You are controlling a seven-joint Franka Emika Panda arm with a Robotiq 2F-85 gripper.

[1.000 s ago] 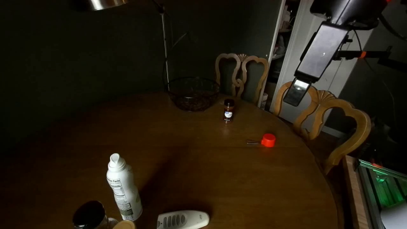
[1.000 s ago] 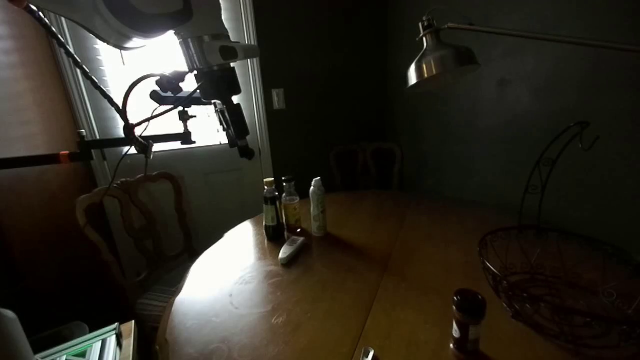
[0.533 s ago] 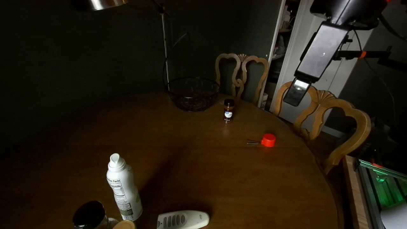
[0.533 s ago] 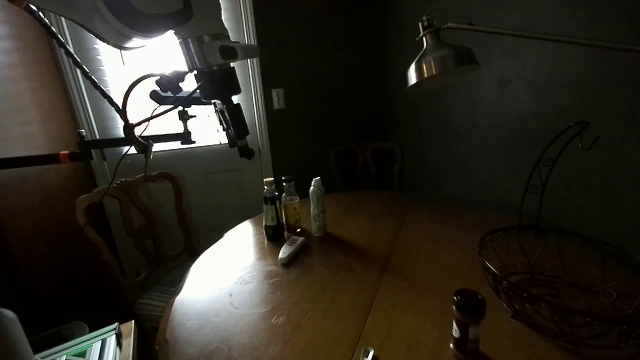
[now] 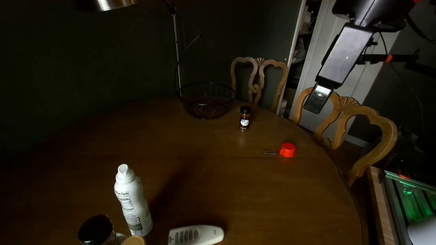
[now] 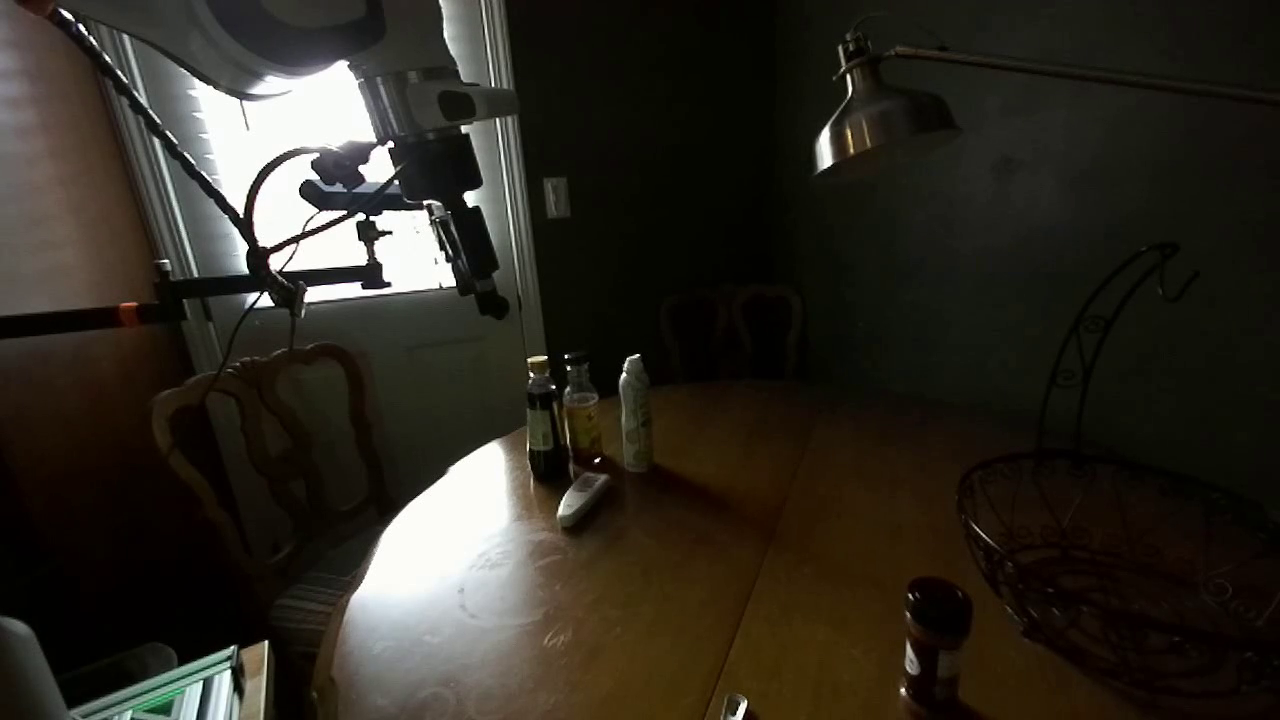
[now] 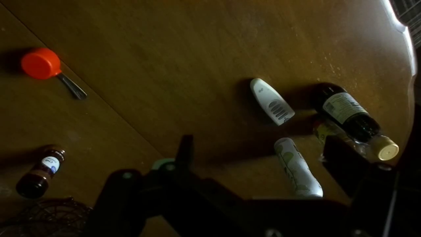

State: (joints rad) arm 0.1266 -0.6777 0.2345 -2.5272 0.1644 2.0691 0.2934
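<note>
The gripper (image 7: 259, 140) hangs well above the wooden table (image 5: 238, 190), its fingers (image 7: 343, 164) parted wide and gripping nothing; between them, in the wrist view, shows the white spray can (image 7: 297, 168), standing upright on the table; in an exterior view its panel heading ends in "Facts", with a barcode below; just beside it stands a yellow-labelled bottle (image 6: 582, 425), then a dark gold-capped bottle (image 7: 345, 108), its label too small to read; near them lies a white remote control (image 7: 272, 101), its logo illegible; well apart are an oval-labelled spice jar (image 5: 245, 118) and a red measuring cup (image 5: 287, 150).
</note>
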